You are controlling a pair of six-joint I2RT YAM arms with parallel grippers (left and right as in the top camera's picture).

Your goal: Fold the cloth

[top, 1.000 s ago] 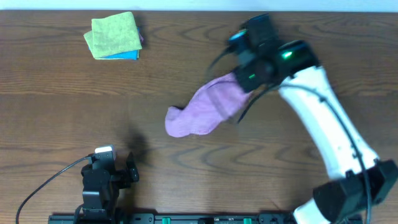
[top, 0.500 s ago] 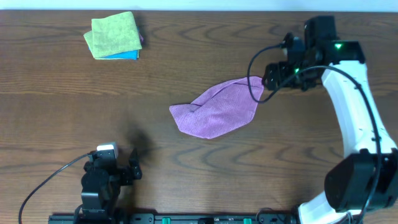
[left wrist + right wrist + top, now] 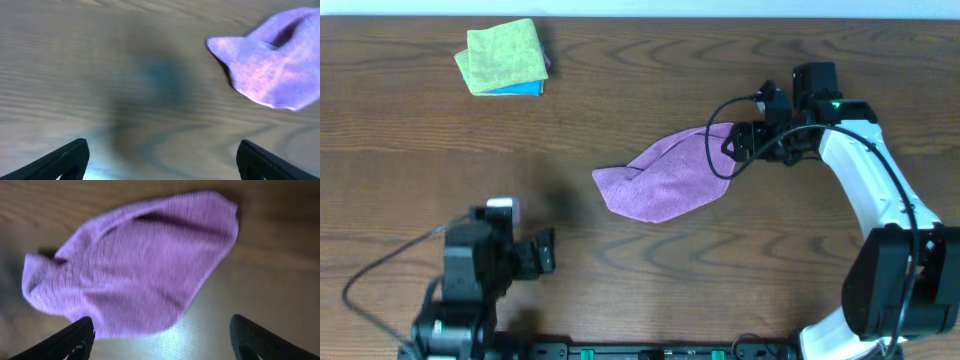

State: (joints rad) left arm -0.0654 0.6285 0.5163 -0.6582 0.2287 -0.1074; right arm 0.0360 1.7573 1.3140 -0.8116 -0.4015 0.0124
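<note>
The purple cloth [image 3: 665,180] lies crumpled on the wooden table near the middle, a rough fold with a pointed left end. It also shows in the right wrist view [image 3: 135,260] and at the top right of the left wrist view [image 3: 272,70]. My right gripper [image 3: 738,140] is open and empty, just off the cloth's right edge; its fingers frame the cloth's near edge in the right wrist view [image 3: 162,337]. My left gripper [image 3: 545,252] is open and empty at the front left, apart from the cloth; it shows in the left wrist view [image 3: 162,160] over bare wood.
A folded yellow-green cloth [image 3: 502,55] lies on a blue folded cloth [image 3: 520,89] at the back left. The right arm's black cable [image 3: 720,120] loops over the cloth's right end.
My right gripper let go of the cloth and came down; the cloth dropped flat. My left gripper has shifted forward and to the right.
</note>
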